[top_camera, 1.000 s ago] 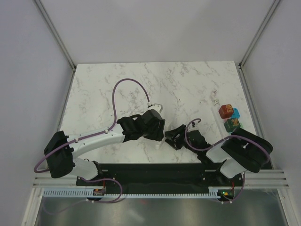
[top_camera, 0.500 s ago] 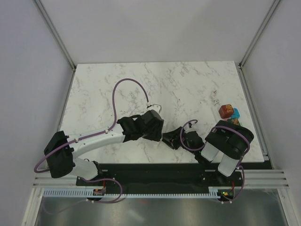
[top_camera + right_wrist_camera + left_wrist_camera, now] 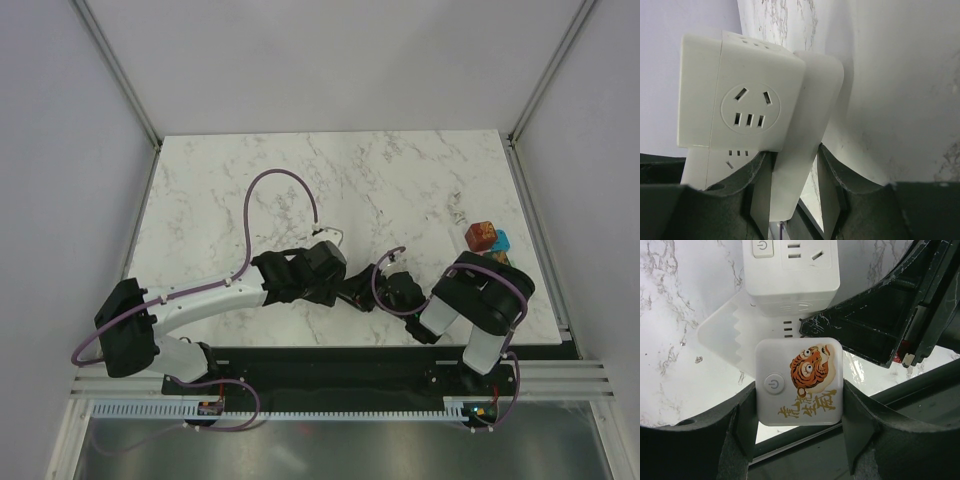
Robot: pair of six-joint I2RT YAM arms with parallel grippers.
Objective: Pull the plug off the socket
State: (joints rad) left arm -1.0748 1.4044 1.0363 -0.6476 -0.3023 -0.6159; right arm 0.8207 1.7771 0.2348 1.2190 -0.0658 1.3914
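The left gripper [image 3: 800, 407] had its two fingers pressed against opposite sides of the tiger-printed block [image 3: 800, 382]. The jaws stood fairly wide only because the block filled the gap. This block, at the bottom centre of the left wrist view, was judged to be the plug. Directly above it in that frame lay the white socket block [image 3: 792, 270], with a power button and outlet holes on its upper face. The two stood apart with a clear gap between them, though the prongs themselves were hidden. The pair ran top to bottom in the frame, socket toward the top edge and plug toward the bottom, so any pull would have to follow that line, drawing the plug down-frame. The right gripper [image 3: 794, 172] reached in from the right of that frame, across the axis. In its own view it was closed to a narrow gap on a flat white tab [image 3: 812, 110] just beside the socket block, probably part of the socket's side, though that was unclear. Above the marble table [image 3: 420, 180] the pair was held at lower centre of the top view, between the two wrists.
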